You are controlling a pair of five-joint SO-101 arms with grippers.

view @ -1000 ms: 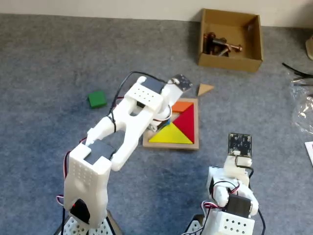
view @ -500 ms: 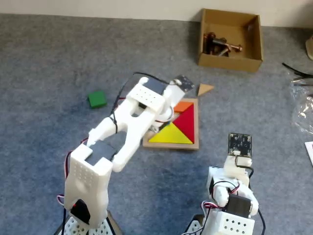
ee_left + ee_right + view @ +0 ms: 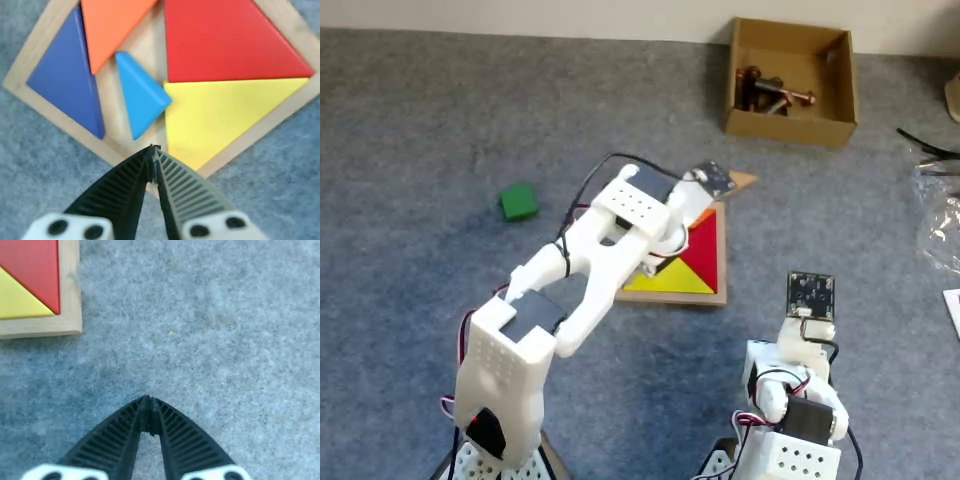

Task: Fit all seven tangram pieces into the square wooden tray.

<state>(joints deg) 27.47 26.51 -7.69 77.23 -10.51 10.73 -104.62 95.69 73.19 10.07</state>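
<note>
Five pieces [image 3: 225,37] are lying in the tray [image 3: 680,296] at frame centre; my left claw [image 3: 152,152], closed and empty, is hovering beside the loose light-blue triangle [image 3: 141,92], and I am risking knocking it askew.

tray [image 3: 670,297] mid-table; near large triangle [image 3: 682,280] and far large triangle [image 3: 705,245] inside, edge to edge; small triangle [image 3: 142,92] beside them in tray; loose triangle [image 3: 745,180] just behind tray's far right corner; cube [image 3: 518,201] well left; box [image 3: 785,128] behind, right; left gripper [image 3: 152,150] above tray edge; right gripper [image 3: 148,426] near-right of tray
</note>
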